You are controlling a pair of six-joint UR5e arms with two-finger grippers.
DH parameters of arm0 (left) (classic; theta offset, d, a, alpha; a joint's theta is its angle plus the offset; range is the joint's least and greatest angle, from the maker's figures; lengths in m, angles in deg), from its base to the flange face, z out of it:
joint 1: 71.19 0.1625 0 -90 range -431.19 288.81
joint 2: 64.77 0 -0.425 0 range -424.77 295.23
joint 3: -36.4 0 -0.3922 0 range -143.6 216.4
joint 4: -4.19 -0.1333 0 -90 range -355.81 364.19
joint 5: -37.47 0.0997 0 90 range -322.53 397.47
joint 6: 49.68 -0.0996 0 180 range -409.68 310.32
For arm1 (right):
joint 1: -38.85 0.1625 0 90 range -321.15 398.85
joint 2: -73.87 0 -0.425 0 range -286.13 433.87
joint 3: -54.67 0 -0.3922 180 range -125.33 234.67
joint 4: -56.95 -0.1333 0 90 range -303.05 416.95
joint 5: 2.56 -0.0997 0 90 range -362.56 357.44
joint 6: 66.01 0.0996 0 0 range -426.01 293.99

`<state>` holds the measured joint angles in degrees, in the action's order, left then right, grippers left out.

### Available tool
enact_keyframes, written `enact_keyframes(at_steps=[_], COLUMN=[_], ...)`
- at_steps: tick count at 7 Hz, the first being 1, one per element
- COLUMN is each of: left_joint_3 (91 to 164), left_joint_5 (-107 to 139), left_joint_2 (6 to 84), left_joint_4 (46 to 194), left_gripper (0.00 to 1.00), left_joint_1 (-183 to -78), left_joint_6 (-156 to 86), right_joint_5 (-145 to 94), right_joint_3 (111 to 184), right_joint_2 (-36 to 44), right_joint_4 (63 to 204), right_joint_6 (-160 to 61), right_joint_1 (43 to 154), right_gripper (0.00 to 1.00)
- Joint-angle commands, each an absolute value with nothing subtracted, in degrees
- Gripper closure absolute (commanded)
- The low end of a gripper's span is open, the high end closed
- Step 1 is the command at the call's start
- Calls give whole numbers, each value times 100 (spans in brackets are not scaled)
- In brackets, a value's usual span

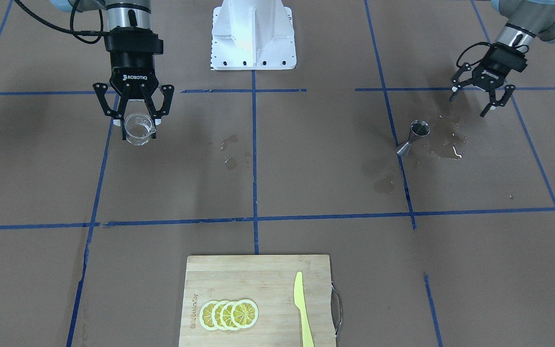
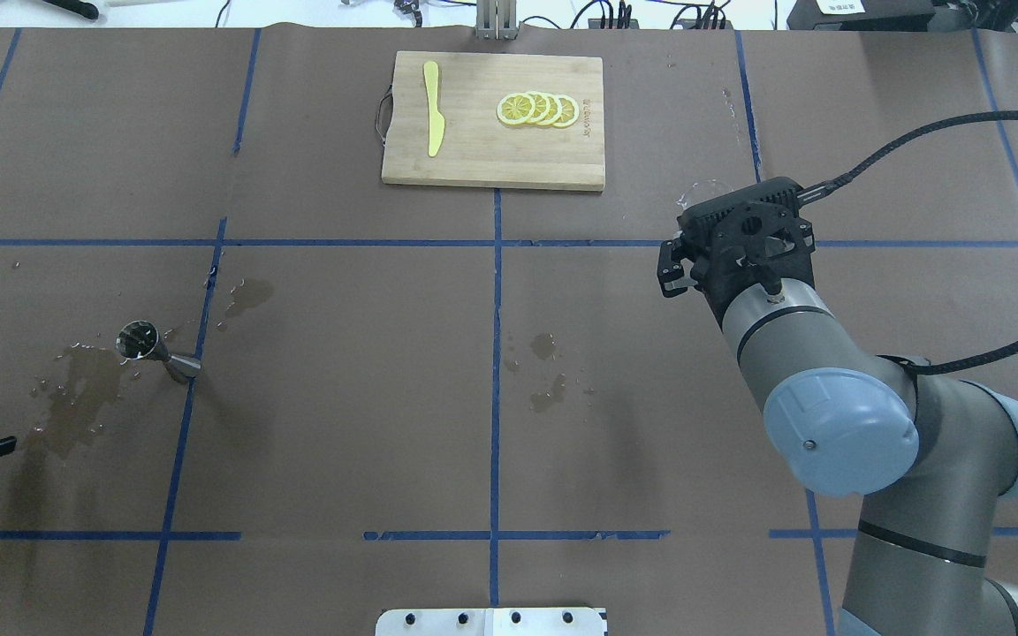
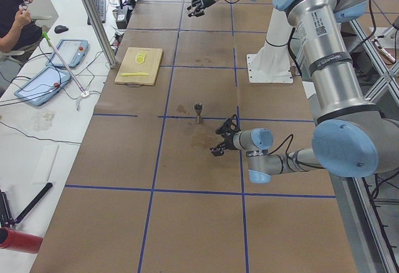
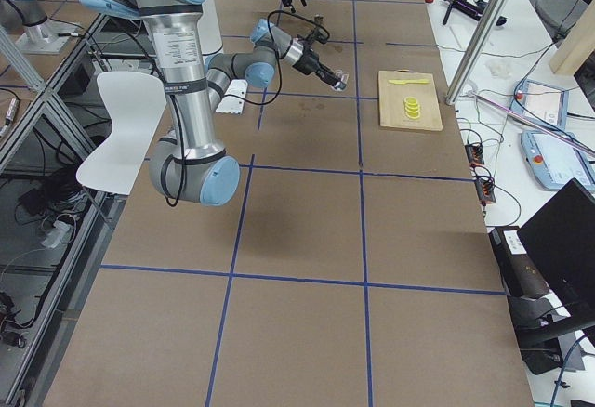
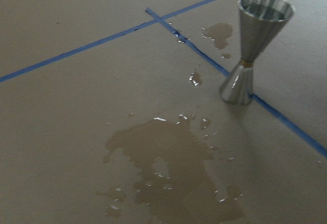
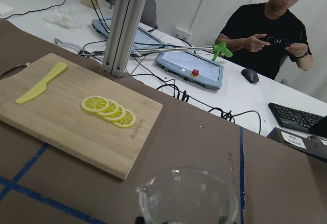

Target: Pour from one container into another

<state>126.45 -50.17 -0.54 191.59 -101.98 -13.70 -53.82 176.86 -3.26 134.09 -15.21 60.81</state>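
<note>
My right gripper (image 1: pixel 138 123) is shut on the small clear glass cup (image 1: pixel 139 132), holding it above the table on the robot's right side. The cup's rim (image 6: pixel 189 196) fills the bottom of the right wrist view. The silver hourglass jigger (image 1: pixel 415 137) stands upright on a blue tape line, far across the table from the cup. It also shows in the left wrist view as the jigger (image 5: pixel 255 45), with wet patches beside it. My left gripper (image 1: pixel 467 106) hangs open and holds nothing, a little behind and outward of the jigger.
Spilled liquid (image 5: pixel 173 168) darkens the paper around the jigger, and smaller wet spots (image 1: pixel 231 152) lie near the table's middle. A wooden cutting board (image 1: pixel 239 274) with lemon slices (image 1: pixel 229 314) and a yellow knife (image 1: pixel 302 308) lies at the far edge. The white robot base (image 1: pixel 253 33) is at the near edge.
</note>
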Motion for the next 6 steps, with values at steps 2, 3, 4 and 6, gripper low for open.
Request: enact_keyframes(at_steps=[2,3,4,6], left_joint_3=[12403,12403,12411,12481], left_joint_5=[-7455,-7754,-8436,-9136], left_joint_2=[982,1281,1763,2293], left_joint_4=[16915,16229,15222,13793], left_gripper=[0,0,0,0], left_joint_1=[-13326,-13698,-14215,-14773], left_joint_6=[-2578,-2569,-2586,-2946], right_joint_5=[-5179,-4830,-4714,-4651], right_joint_3=[17509,17186,16730,16009], right_joint_2=[-1696,-1936,-2017,-2315], right_joint_4=[11748,11255,10614,9348], right_joint_6=[-1231,-1213,-1196,-1134], right_joint_1=[6021,5942,5881,5732], right_gripper=[100,100,100,100])
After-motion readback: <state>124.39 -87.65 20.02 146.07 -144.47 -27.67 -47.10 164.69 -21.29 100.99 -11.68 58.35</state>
